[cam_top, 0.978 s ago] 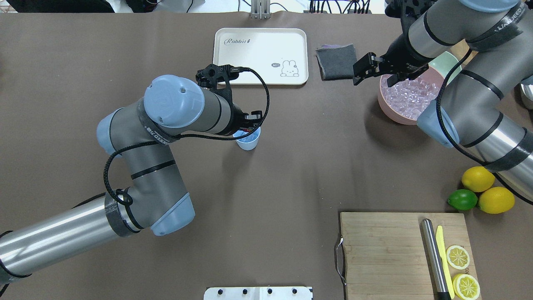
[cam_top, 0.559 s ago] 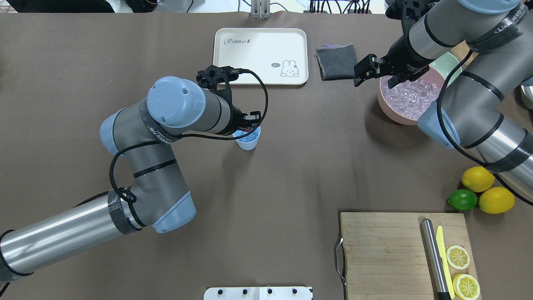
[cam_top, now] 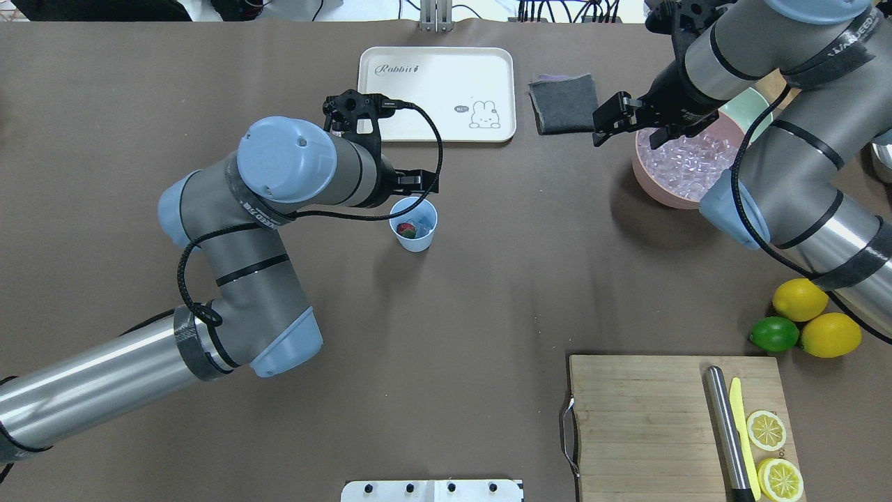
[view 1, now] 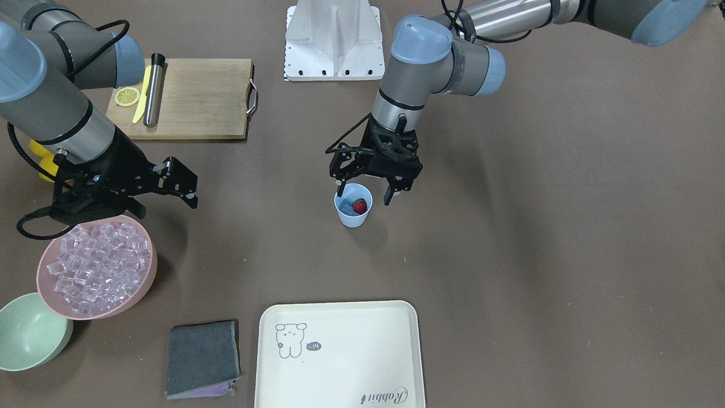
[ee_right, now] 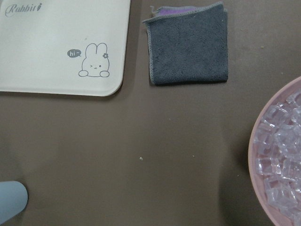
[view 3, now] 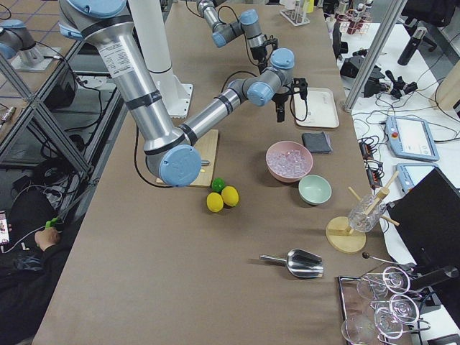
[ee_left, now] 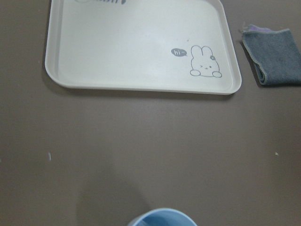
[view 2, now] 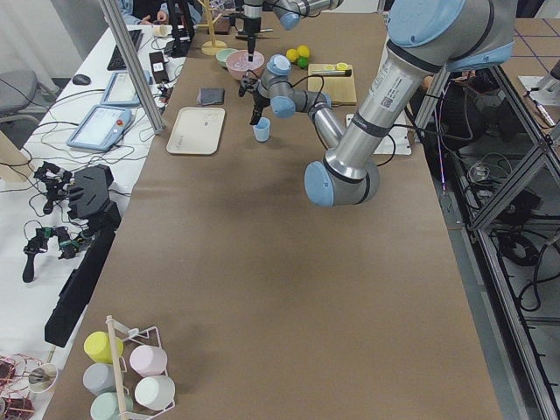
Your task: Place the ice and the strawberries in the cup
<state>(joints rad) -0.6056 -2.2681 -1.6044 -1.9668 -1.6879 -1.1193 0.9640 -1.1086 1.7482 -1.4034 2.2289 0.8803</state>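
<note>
- Left gripper (view 1: 364, 194): jaws wide, empty, just above cup (view 1: 352, 218).
- Cup: you'll see strawberry (view 1: 359, 206) and ice (view 1: 344, 202) inside, under that gripper, ungripped.
- Right gripper (cam_top: 624, 132): jaws wide, empty, over bowl (cam_top: 648, 185) rim; more ice heaped there, well apart from cup.

I see a tray (cam_top: 418, 104) near a grey cloth (cam_top: 563, 103); a board (cam_top: 641, 418) carries lemon halves (cam_top: 766, 430); a lime (cam_top: 773, 334) sits just beside two lemons (cam_top: 830, 335).
</note>
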